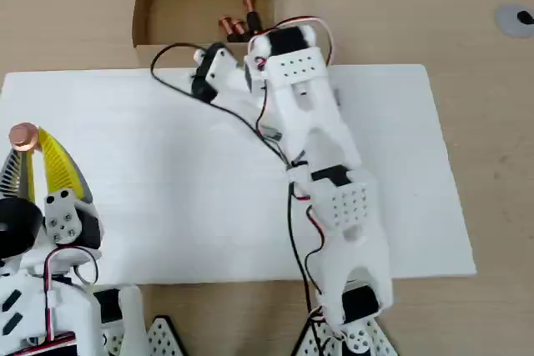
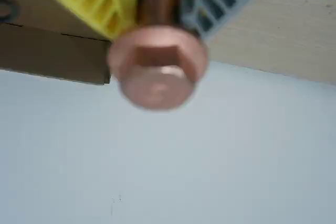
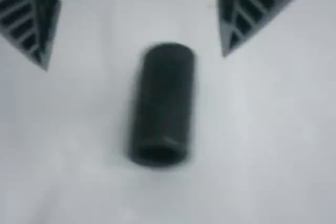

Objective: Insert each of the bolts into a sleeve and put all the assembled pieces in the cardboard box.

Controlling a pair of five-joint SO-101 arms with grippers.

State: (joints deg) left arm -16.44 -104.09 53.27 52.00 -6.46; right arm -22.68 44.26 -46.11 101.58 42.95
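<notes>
Copper bolt (image 1: 23, 136) is pinched in my left claw (image 1: 32, 149) at the 9 o'clock edge of the white sheet (image 1: 167, 181). My right claw (image 1: 210, 72) hangs at 12 o'clock, beside the cardboard box (image 1: 150, 6), which holds finished pieces (image 1: 238, 24).

Left wrist view: the bolt head faces the lens, shank clamped between my fingers.

Right wrist view: claw spread wide, black sleeve (image 3: 161, 106) lying on the sheet between the fingers, untouched.

Judgement: sleeve pick-up is in hand. Next, close squarely on it, then align its bore with the bolt.
</notes>
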